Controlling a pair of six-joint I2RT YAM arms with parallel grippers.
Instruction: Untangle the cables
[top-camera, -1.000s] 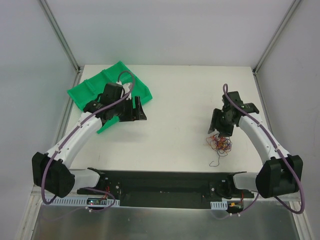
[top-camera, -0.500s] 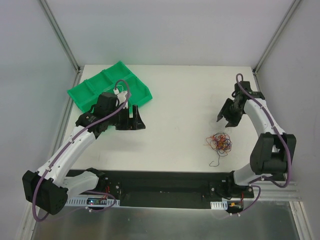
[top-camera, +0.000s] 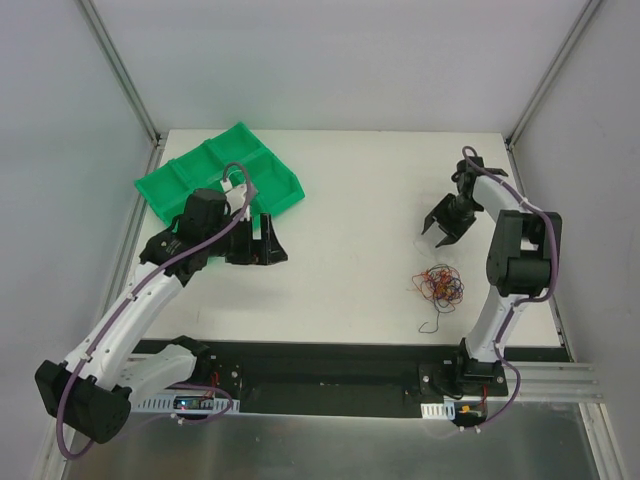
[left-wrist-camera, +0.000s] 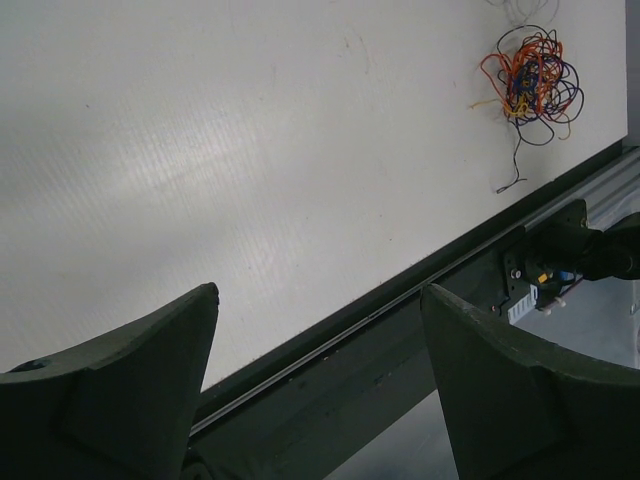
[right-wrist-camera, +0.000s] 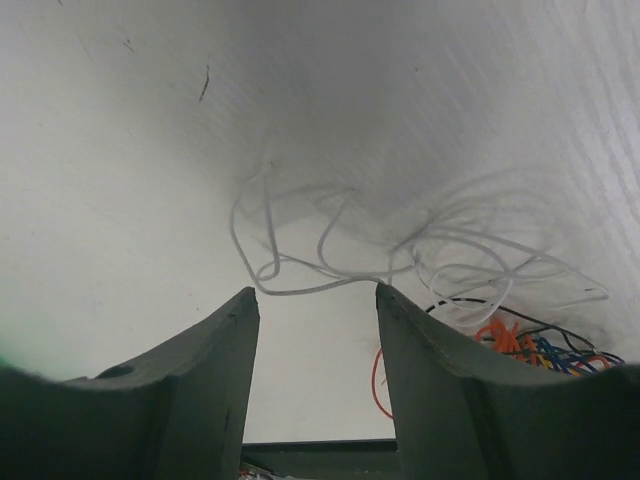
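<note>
On the right half of the white table (top-camera: 350, 200), nearer the front edge than the middle, sits the cable clump (top-camera: 440, 287): thin curly wires, red, orange, blue, black, all knotted tog. One black strand (top-camera: 432, 322) trails out of it toward the near edge and hooks at its end. L wrist cam sees the same clump (left-wrist-camera: 528, 80) far off in its top right corner, w/ the black strand (left-wrist-camera: 515, 165) hanging below it.

R claw (top-camera: 435, 225) hangs just beyond the clump, on its far side, not touching it. R wrist cam: claw (right-wrist-camera: 315, 293) is released, jaws parted w/ a clear gap and nothing pinched. A thin white wire (right-wrist-camera: 330, 287) lies in loose loops on the table past the tips; one stretch runs across the gap. Can't tell if it touches a finger. Orange and blue bits of the clump (right-wrist-camera: 500, 340) show at the lower right.

L claw (top-camera: 268, 240) is well apart from the cables, on the left side, just near of the green tray (top-camera: 200, 165), which sits angled at the far left corner. L wrist cam: claw (left-wrist-camera: 320, 295) is released, jaws wide, bare table betw. them.
</note>
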